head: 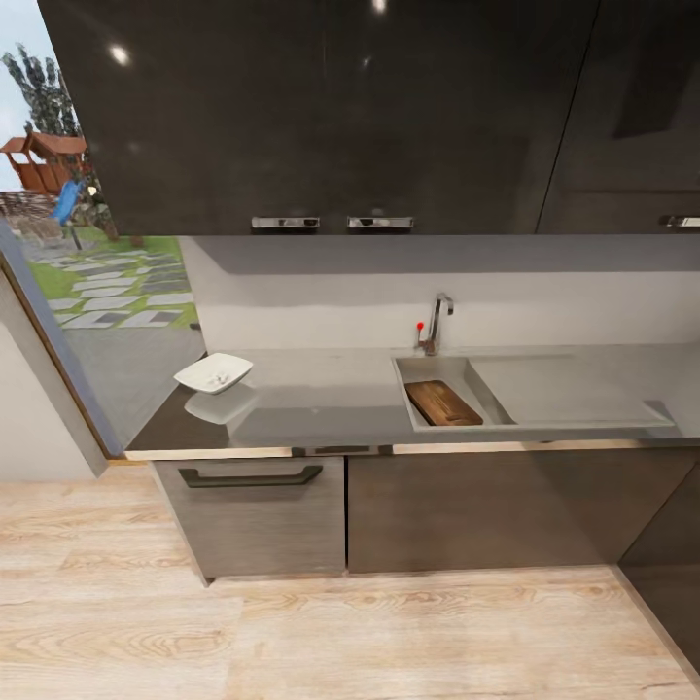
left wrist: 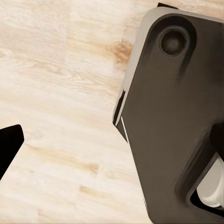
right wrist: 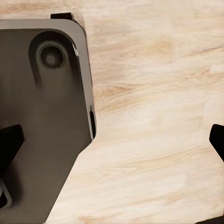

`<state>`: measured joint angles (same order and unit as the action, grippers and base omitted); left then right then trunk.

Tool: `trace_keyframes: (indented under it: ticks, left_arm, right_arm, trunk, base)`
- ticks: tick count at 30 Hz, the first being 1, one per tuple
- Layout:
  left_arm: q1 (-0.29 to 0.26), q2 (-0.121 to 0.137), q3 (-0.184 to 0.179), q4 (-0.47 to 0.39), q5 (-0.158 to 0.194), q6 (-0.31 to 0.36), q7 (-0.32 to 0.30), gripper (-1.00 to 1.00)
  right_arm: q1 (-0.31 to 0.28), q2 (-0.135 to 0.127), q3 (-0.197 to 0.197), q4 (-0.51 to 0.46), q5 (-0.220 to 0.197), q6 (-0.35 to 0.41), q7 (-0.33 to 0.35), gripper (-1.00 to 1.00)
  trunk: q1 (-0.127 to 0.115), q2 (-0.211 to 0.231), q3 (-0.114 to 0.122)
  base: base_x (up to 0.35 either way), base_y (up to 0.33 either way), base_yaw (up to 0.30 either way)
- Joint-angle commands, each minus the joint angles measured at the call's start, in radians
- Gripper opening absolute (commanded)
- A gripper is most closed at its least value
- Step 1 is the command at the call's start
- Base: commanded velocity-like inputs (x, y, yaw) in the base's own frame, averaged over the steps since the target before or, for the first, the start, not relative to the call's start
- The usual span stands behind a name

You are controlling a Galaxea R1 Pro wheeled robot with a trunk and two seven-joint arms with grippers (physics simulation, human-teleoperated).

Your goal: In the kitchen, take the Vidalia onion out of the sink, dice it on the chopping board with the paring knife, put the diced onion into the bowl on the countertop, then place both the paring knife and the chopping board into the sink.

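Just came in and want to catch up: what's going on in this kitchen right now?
Nothing is being handled at this moment. The robot stands back from the countertop, looking down at it. The chopping board already lies in the sink, below the tap. The bowl sits on the countertop's left end with small white pieces in it. Both wrist views look down at the wood floor beside the robot's dark base; each tool's fingers look spread and empty.
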<state>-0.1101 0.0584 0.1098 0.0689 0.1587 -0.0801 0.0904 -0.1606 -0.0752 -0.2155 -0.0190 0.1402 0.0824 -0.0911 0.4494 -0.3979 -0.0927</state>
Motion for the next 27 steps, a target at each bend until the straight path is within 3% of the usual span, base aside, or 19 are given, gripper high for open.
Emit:
trace_keyframes:
  ticks: [1,4,11,14,27]
  left_arm:
    - [-0.002,0.0,0.009,0.004,0.001,-0.007,0.0,1.0]
    - [-0.002,0.0,0.007,0.004,0.001,-0.006,0.0,1.0]
    - [-0.002,0.0,0.007,0.004,0.001,-0.006,0.0,1.0]
    - [-0.002,0.0,0.006,0.004,0.001,-0.006,0.0,1.0]
    - [-0.002,0.0,0.006,0.004,0.001,-0.006,0.0,1.0]
  right_arm:
    - [0.0,0.003,-0.008,-0.003,0.01,0.0,-0.002,1.0]
    - [0.0,0.015,-0.01,-0.004,0.009,-0.054,-0.001,1.0]
    - [0.0,0.028,-0.009,-0.004,0.009,-0.328,-0.001,1.0]
    - [0.0,0.029,-0.01,-0.004,0.009,-0.385,-0.001,1.0]
    - [0.0,0.029,-0.008,-0.004,0.009,-0.417,-0.001,1.0]
  trunk:
    - [0.001,-0.002,-0.002]
    - [0.001,-0.002,-0.002]
    - [0.001,-0.002,-0.002]
    - [0.001,-0.002,-0.002]
    - [0.001,-0.002,-0.002]
  base:
    - [0.0,0.0,0.0]
    - [0.0,0.0,0.0]
    - [0.0,0.0,0.0]
    - [0.0,0.0,0.0]
    - [0.0,0.0,0.0]
